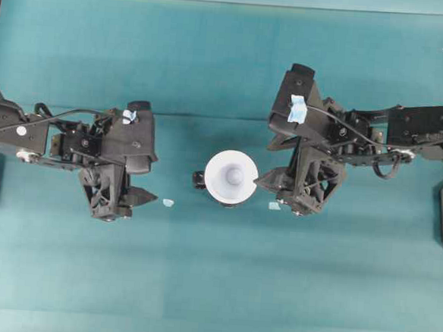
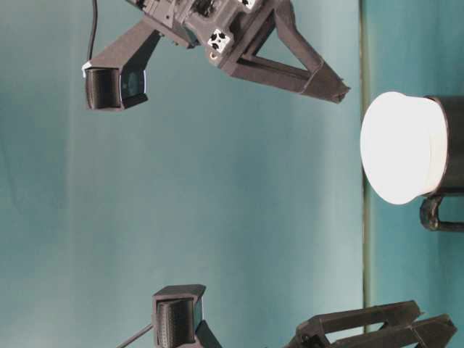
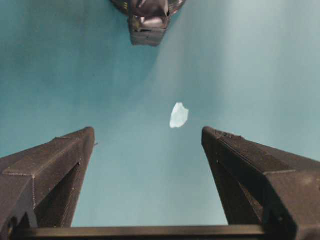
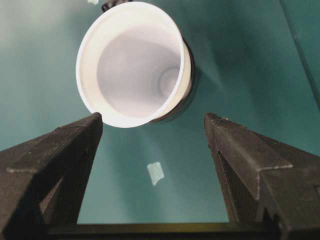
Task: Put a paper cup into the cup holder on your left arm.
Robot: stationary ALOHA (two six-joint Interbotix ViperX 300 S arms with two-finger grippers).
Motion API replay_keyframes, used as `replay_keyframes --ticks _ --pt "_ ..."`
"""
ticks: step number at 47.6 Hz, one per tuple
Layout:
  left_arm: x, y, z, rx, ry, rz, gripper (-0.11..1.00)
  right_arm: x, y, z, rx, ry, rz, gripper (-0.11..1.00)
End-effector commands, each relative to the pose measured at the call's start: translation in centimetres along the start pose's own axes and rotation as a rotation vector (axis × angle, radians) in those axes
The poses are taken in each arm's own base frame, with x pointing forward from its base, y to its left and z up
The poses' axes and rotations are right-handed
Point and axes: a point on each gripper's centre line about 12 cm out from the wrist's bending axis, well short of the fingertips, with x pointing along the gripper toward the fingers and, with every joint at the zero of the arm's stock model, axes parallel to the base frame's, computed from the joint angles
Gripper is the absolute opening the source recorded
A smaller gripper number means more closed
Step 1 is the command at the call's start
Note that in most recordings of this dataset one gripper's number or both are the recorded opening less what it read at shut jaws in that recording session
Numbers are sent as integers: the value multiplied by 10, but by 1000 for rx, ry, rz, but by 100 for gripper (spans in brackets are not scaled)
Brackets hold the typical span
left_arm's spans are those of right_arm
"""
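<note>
A plain white paper cup (image 1: 231,176) sits upright inside the glossy black cup holder (image 1: 200,180) at the middle of the teal desk (image 1: 213,287), its wide round rim standing above the holder's edge. No brand, label or writing can be read on the cup, the holder or the arms. The cup tapers toward a small greyish bottom, seen down its smooth, matte interior from the right wrist view. The holder is a round, mug-like cylinder with a small black lug on its side, which points toward the left arm in the overhead view.

The left tool (image 1: 144,199) hangs released, its two angular black fingers (image 3: 55,170) spread wide with nothing between them; it stays well apart from the cup, on the lug's side. Just beyond its tips a tiny pale scrap of tape (image 3: 179,115) lies flat on the desk. The right tool (image 1: 269,186) is also released, its fingers (image 4: 250,160) wide apart and empty, just beside the cup's rim. A second small pale scrap (image 4: 155,173) lies on the desk between those fingers. The fingers are wedge-shaped, matte and faintly ridged. Crumpled light-blue tape (image 1: 298,109) is stuck on top of the right wrist camera housing, with a smaller piece (image 1: 129,116) on the left.
</note>
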Motion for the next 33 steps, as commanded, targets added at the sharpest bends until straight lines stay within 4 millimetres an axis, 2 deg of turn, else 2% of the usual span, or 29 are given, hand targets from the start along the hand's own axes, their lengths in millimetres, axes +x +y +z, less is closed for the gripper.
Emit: replay_keyframes --ticks 1,20,33 --pt "-2 0 8 2 -28 0 93 -8 3 5 -1 -28 9 87" --pt "-2 0 8 2 -28 0 93 -9 4 9 0 -41 12 87" --pt "-4 -2 9 5 -34 -4 93 -22 8 20 -4 -83 27 87"
